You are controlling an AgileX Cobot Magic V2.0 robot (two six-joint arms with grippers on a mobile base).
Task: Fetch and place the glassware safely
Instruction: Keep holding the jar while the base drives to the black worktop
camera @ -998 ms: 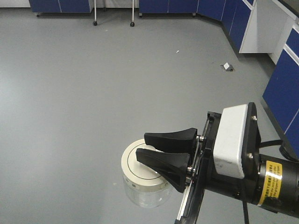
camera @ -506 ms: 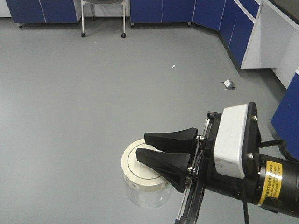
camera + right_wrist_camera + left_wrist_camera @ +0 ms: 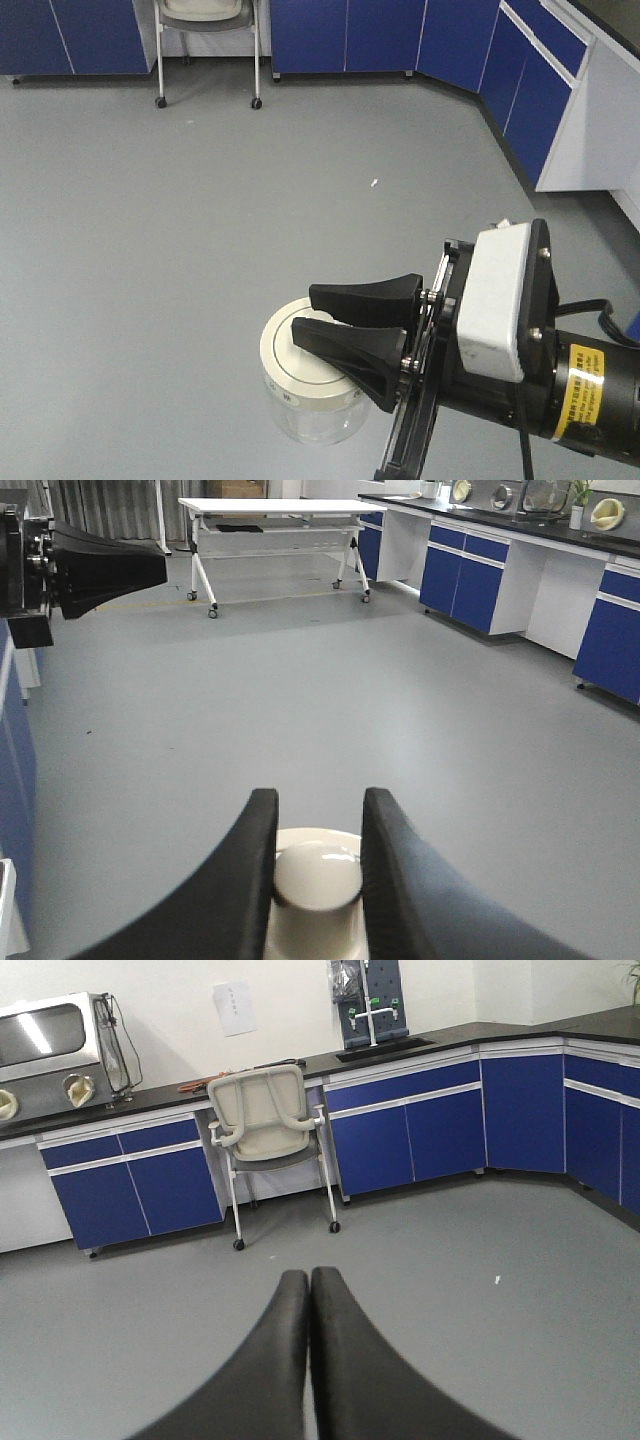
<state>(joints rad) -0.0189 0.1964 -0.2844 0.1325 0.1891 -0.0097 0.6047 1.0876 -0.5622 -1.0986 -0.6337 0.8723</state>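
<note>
Glass like this jar (image 3: 305, 415) is likely brittle and slick, yet your right gripper (image 3: 318, 830) pinches only its lid knob (image 3: 318, 878), a hold that may slip.

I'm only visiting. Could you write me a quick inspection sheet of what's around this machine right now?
Surface: plain grey floor; white table farther off.
Job's things: small clear glass jar with round cream-white lid, held up by its knob.
Clutter: tiny white speck on the floor.
Tools: right tool shut on the knob; left tool shut, empty.
Cables: black cable behind the right tool.
Surroundings: blue cabinets, pale wheeled chair.
</note>
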